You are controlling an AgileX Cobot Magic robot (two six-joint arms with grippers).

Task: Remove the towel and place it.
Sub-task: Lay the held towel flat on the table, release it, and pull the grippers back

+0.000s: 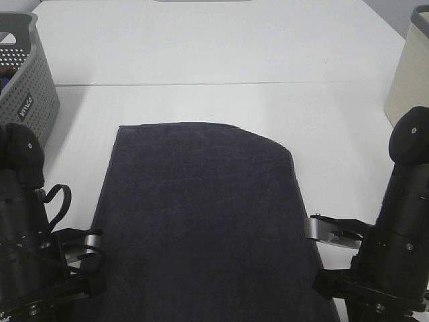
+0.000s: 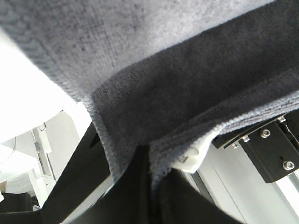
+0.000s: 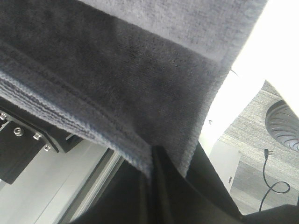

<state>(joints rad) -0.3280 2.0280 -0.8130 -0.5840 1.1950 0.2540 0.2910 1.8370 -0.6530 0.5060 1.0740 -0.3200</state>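
The dark navy towel lies spread flat on the white table, and its near end runs off the bottom of the exterior high view. My left gripper is at the towel's near left edge and my right gripper at its near right edge. In the left wrist view the dark fingers are closed together on a hemmed fold of the towel. In the right wrist view the fingers likewise pinch the towel's hem.
A grey perforated basket stands at the far left of the table. A beige container stands at the far right edge. A seam crosses the table beyond the towel.
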